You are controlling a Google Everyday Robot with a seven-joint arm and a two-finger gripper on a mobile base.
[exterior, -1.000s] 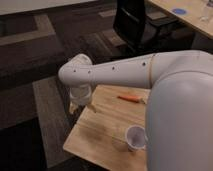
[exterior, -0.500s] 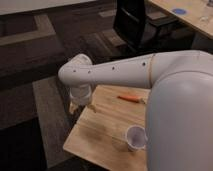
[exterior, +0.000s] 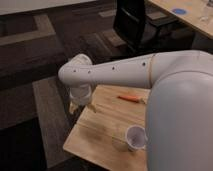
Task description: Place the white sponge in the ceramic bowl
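Observation:
My gripper (exterior: 80, 101) hangs from the white arm (exterior: 115, 72) over the far left corner of the wooden table (exterior: 102, 132), pointing down at it. I cannot make out the white sponge; a pale patch at the gripper's lower left may be it or part of the gripper. The ceramic bowl is not in view; my arm and body cover the right side of the table.
A translucent white plastic cup (exterior: 135, 138) stands near the table's front edge. A thin orange object (exterior: 131, 98) lies at the far side. A black chair (exterior: 135, 22) and another table (exterior: 185, 12) stand behind, on dark patterned carpet.

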